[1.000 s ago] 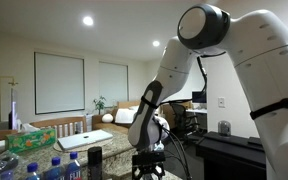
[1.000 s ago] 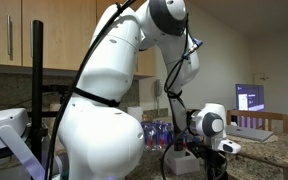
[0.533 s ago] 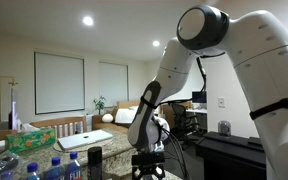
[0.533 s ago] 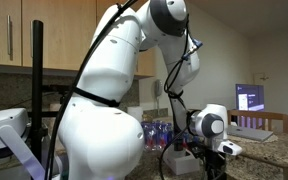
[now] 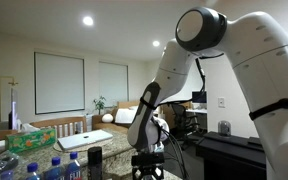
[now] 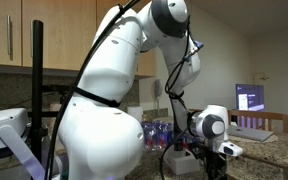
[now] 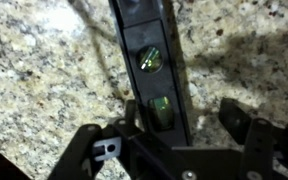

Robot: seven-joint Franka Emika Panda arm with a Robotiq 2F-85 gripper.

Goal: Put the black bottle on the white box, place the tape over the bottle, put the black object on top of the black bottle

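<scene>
In the wrist view a long black object (image 7: 144, 40) with two green vials lies on the speckled granite counter (image 7: 34, 70). My gripper (image 7: 164, 125) is open and low over it, with one finger on each side. Granite shows between the object and the right finger. The black bottle (image 5: 94, 158) stands upright on the counter in an exterior view, just beside the lowered gripper (image 5: 147, 165). The gripper also shows low in an exterior view (image 6: 219, 165). The tape is out of view. A flat white box-like thing (image 5: 84, 140) lies further back.
Clear plastic bottles with blue caps (image 6: 159, 130) stand at the counter's near corner (image 5: 34, 168) and behind the arm. A black appliance (image 5: 229, 150) sits on one side. A lit monitor (image 6: 250, 97) stands at the back.
</scene>
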